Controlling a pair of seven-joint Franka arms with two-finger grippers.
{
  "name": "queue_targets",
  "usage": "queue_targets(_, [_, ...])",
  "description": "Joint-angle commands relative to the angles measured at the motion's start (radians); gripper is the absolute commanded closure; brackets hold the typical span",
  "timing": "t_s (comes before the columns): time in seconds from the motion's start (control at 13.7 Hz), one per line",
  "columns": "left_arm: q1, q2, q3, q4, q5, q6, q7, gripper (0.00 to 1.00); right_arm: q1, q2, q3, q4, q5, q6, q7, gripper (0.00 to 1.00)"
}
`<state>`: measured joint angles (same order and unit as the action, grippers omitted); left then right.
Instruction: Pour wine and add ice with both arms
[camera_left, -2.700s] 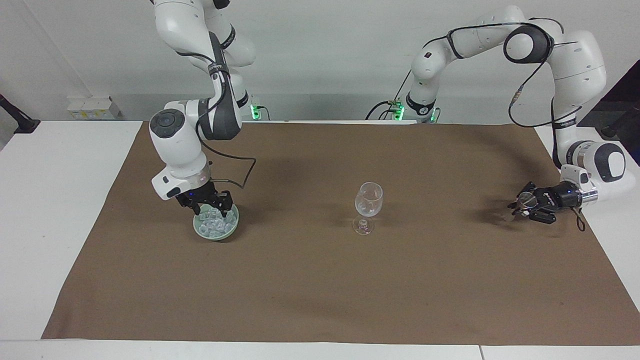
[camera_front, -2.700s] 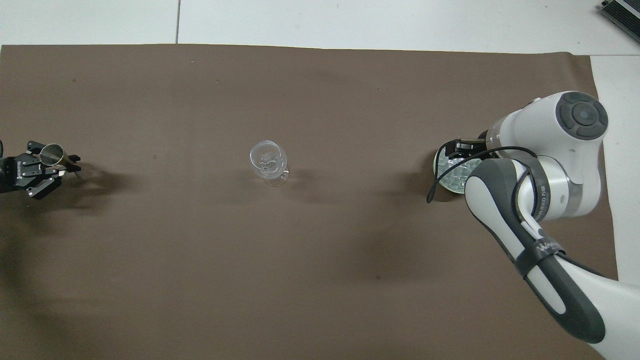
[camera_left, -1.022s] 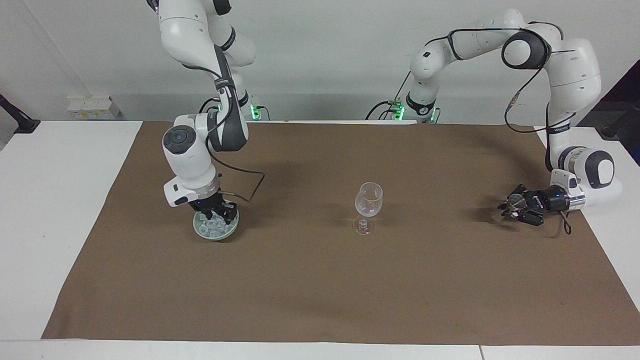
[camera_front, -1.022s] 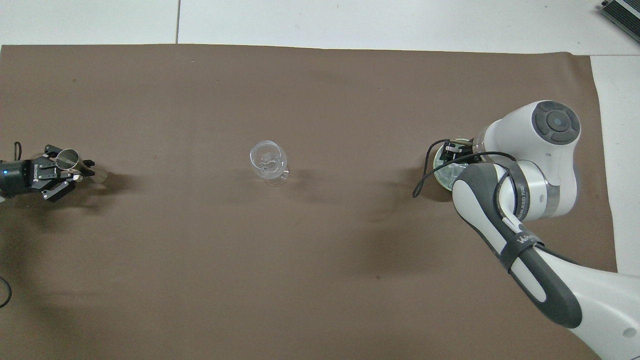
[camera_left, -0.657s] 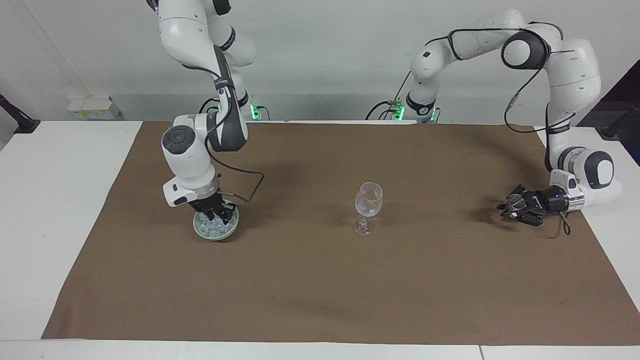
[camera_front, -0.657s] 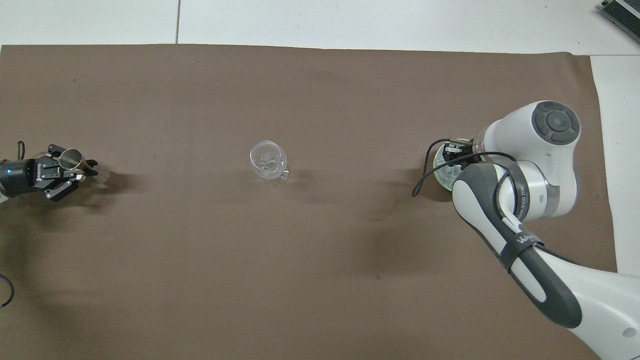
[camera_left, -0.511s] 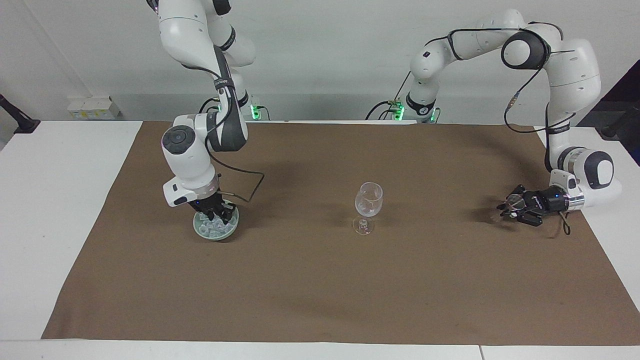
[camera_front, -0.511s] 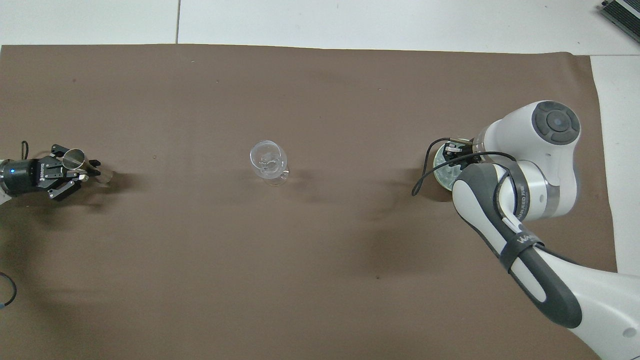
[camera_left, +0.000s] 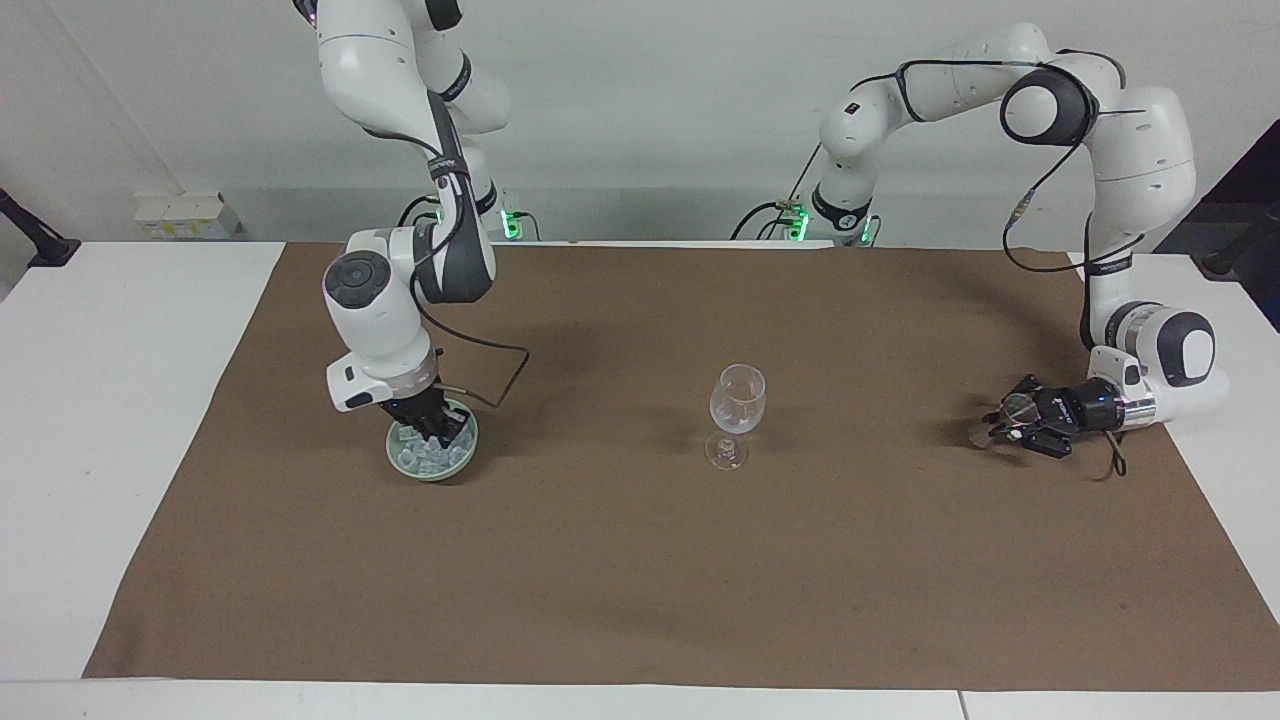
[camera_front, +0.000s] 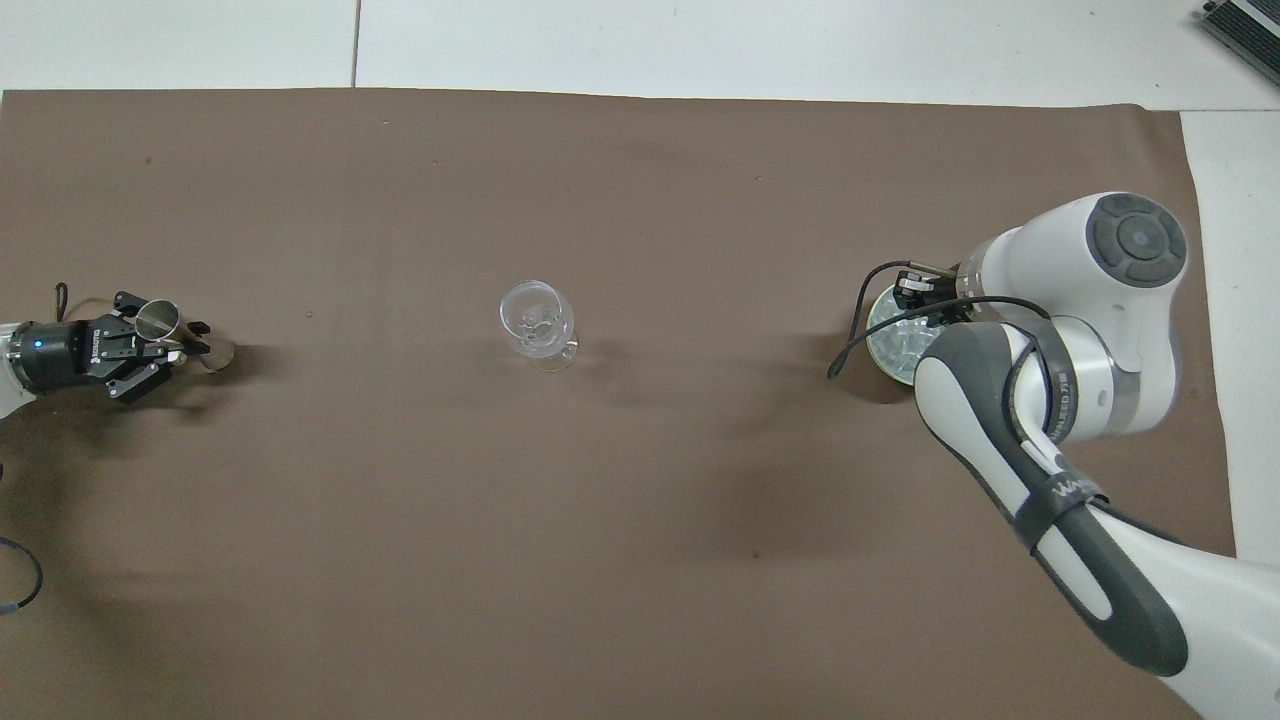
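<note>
White table (camera_left: 110, 400), most of it covered by a brown mat (camera_left: 640, 560) that runs nearly edge to edge; bare white strips show at both ends and along the edge farthest from the robots. Plain white wall (camera_left: 640, 120) at the robots' end, green status lights at both arm bases, small pale boxes (camera_left: 180, 215) against the wall past the right arm's end. Dark equipment at the frame edges, can't identify it.

Right end effector (camera_left: 436, 432) is down in the pale green bowl (camera_left: 400, 462), toward the right arm's end of the table. Fingertips closed, tips in among the ice (camera_left: 420, 455); whether they've pinched a cube I can't tell. Ice is heaped in that bowl. In the overhead view the arm's wrist covers most of the bowl (camera_front: 882, 335), only part of the rim and some ice (camera_front: 900, 345) visible.

Left end effector (camera_left: 1005, 420) is low over the mat at the left arm's end, wrist horizontal, closed on a small metal cup (camera_left: 1018, 408) that lies tipped on its side. Overhead shows the cup's mouth (camera_front: 158, 319) as a round ring at the end effector (camera_front: 170, 340).

Clear stemmed glass (camera_left: 736, 412) stands upright mid-mat, between the two end effectors and well apart from both (camera_front: 538, 322).
</note>
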<state>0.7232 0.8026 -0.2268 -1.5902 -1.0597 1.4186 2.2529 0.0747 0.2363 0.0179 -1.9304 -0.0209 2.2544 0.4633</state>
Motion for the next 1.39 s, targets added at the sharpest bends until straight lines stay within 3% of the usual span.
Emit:
queue_targets(0.0, [-0.011, 0.007, 0.014, 0.004, -0.025, 0.002, 0.016, 0.66, -0.009, -0.061, 0.010, 0.016, 0.004, -0.064, 0.020, 1.00])
queue_targets(0.29, [-0.008, 0.003, 0.015, 0.007, -0.022, 0.002, 0.013, 0.48, 0.000, -0.117, 0.010, 0.030, 0.004, -0.095, 0.023, 1.00])
queue_targets(0.36, [-0.007, 0.000, 0.015, 0.007, -0.019, 0.000, 0.008, 0.26, 0.000, -0.132, 0.010, 0.033, 0.004, -0.110, 0.023, 1.00])
queue_targets(0.51, [-0.005, -0.014, 0.018, 0.021, 0.007, 0.003, 0.004, 0.12, 0.000, -0.169, 0.008, 0.045, 0.004, -0.157, 0.025, 1.00])
queue_targets(0.58, [-0.004, -0.023, 0.018, 0.042, 0.039, 0.006, 0.004, 0.00, -0.003, -0.190, 0.008, 0.045, 0.006, -0.171, 0.026, 1.00])
queue_targets(1.02, [-0.016, -0.115, 0.020, 0.131, 0.213, 0.037, -0.004, 0.00, -0.010, -0.301, -0.001, 0.048, 0.006, -0.283, 0.023, 1.00])
queue_targets(1.31, [-0.021, -0.227, 0.018, 0.160, 0.322, 0.045, -0.019, 0.00, 0.007, -0.299, 0.016, 0.094, 0.009, -0.335, 0.029, 1.00])
